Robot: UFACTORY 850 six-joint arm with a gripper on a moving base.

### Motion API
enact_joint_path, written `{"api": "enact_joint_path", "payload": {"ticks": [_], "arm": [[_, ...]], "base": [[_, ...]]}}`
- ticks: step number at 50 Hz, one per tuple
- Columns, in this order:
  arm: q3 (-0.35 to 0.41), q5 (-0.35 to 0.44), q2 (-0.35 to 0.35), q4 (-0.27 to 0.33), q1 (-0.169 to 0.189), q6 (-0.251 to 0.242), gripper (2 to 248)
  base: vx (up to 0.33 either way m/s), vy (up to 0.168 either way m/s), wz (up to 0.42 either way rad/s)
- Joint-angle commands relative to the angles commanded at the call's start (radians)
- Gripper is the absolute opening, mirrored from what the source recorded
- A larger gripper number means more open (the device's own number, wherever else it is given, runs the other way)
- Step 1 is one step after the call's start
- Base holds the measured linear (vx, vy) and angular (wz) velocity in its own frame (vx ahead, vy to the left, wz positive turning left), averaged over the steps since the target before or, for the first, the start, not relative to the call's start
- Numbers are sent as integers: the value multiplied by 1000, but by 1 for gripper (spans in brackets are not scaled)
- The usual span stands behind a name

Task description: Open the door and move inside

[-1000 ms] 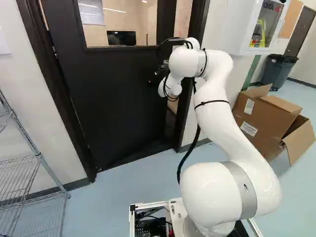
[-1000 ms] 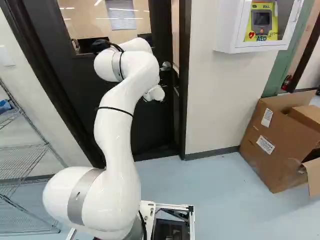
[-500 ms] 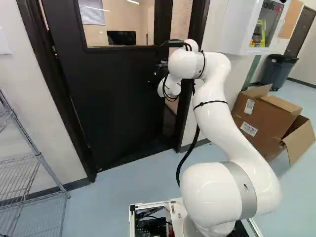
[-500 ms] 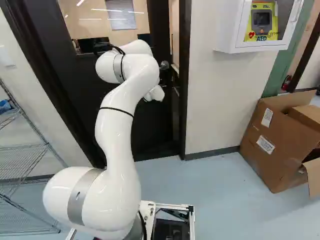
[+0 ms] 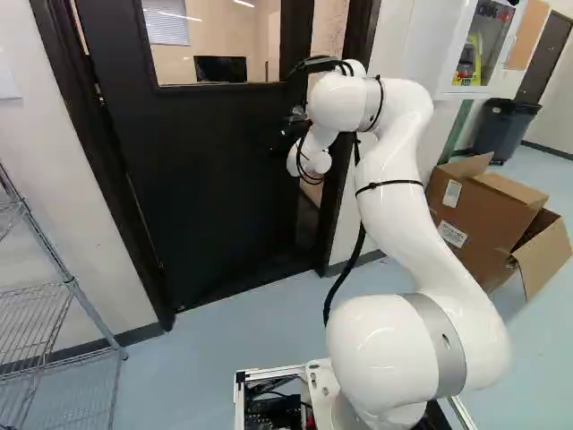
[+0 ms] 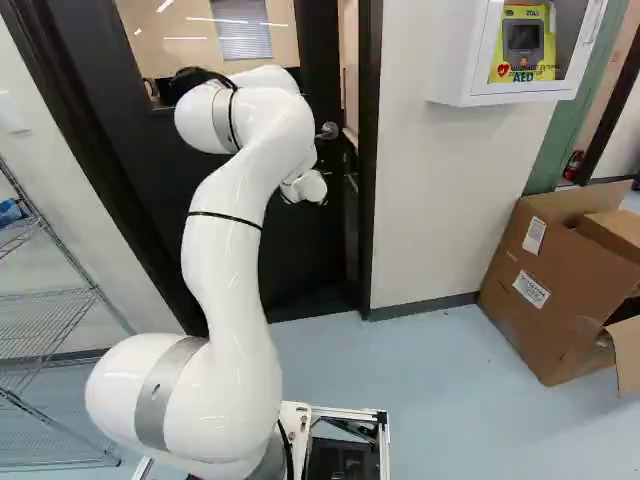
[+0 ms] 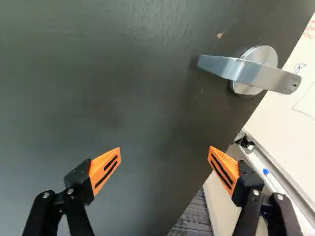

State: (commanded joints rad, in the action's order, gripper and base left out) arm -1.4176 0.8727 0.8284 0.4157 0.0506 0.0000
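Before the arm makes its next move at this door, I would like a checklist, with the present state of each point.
1. Door unlatched: ok, it is ajar, with the room showing past its free edge.
2. Gripper clear of the lever handle: ok, the handle is ahead, not between the fingers.
3. Gripper holding nothing: ok, its fingers stand open and apart.
4. Gap wide enough for the base: not ok, it looks narrow; the door probably needs opening more.
5. Fingertips touching the door: cannot tell.
6. Cardboard box out of the doorway: ok, it stands on the floor to the right of the door frame.
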Motion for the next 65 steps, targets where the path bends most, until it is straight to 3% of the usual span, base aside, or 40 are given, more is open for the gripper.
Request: {"api": "enact_joint_path", "payload": {"ticks": [65], "arm": [[424,0,-307,-198,-15,0,247]], "base": [[0,0,0]]}}
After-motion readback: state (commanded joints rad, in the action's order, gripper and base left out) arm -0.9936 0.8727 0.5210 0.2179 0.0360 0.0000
